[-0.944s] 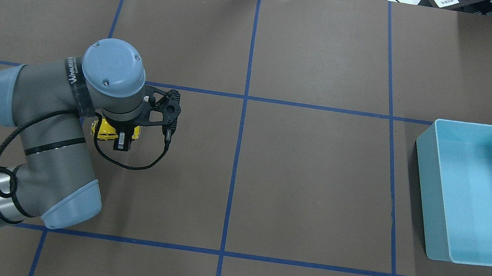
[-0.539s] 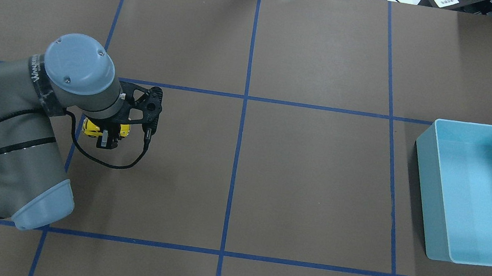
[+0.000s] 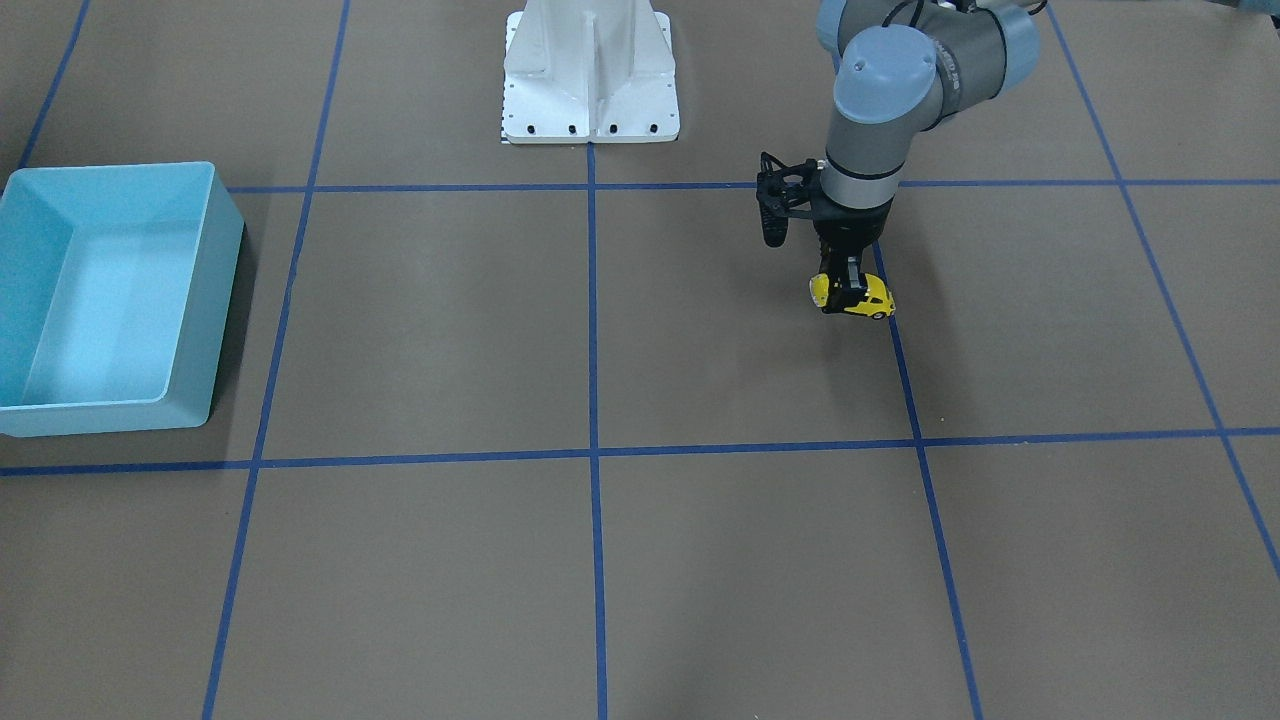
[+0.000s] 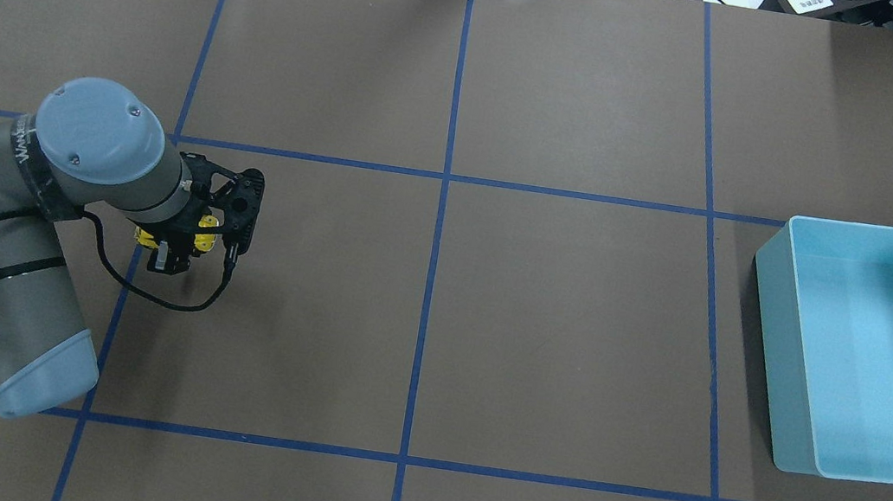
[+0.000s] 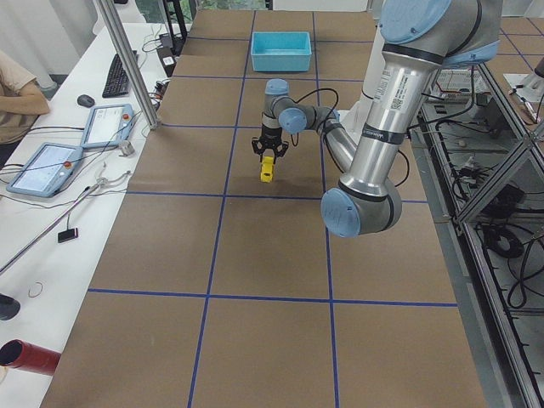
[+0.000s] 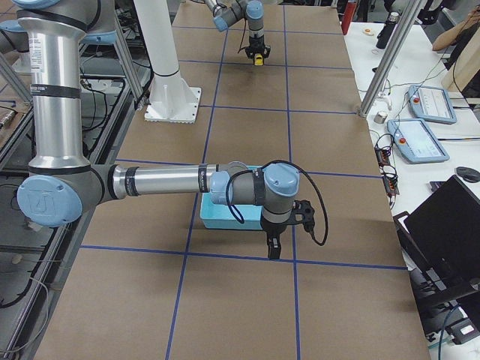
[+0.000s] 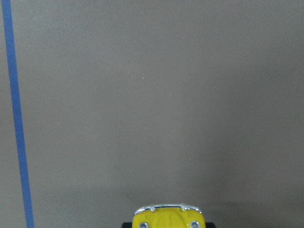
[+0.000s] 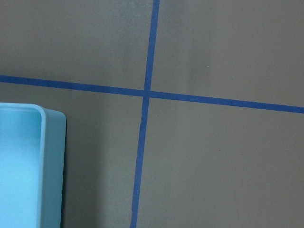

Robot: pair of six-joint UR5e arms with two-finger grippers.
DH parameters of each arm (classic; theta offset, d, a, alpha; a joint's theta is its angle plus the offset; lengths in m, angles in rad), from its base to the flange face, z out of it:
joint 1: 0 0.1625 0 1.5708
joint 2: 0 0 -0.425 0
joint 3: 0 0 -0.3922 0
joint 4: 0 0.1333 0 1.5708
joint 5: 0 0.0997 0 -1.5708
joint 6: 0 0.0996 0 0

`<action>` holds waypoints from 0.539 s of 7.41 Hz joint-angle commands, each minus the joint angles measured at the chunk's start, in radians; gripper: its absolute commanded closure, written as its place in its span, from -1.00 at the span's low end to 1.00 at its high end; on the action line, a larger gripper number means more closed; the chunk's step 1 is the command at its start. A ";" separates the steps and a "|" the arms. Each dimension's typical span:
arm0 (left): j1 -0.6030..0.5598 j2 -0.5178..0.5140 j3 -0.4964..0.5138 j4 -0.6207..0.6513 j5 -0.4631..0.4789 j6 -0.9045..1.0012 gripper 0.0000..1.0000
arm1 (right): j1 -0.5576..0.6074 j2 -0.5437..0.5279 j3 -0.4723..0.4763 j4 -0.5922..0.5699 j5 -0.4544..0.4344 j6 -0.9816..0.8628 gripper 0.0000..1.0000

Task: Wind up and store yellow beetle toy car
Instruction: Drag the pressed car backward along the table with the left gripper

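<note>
One toy, the yellow car (image 3: 874, 300), is pinched across its body by the left gripper (image 3: 848, 288) toward the tabletop's left edge, about midway between the robot's edge and the far edge; its wheels are clear of the surface. The blue bin (image 4: 763, 330) stands by the right edge, well apart. The right gripper (image 6: 271, 246) hangs just beside the bin, and whether its fingers are spread or pressed together cannot be told.

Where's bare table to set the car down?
Bare mat spans the middle squares between the left gripper, holding the yellow beetle toy car, and the light blue bin. Crowded at that gripper, and at the bin's outer side by the right gripper.
</note>
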 commanded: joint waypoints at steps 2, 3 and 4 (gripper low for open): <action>-0.010 0.064 0.006 -0.055 -0.021 0.002 0.32 | 0.000 0.000 -0.001 0.000 0.001 0.000 -1.00; -0.013 0.076 0.030 -0.104 -0.021 0.006 0.33 | 0.000 0.000 -0.003 0.000 0.003 0.000 -1.00; -0.016 0.078 0.047 -0.119 -0.039 0.010 0.33 | 0.000 0.000 -0.004 0.000 0.004 0.000 -1.00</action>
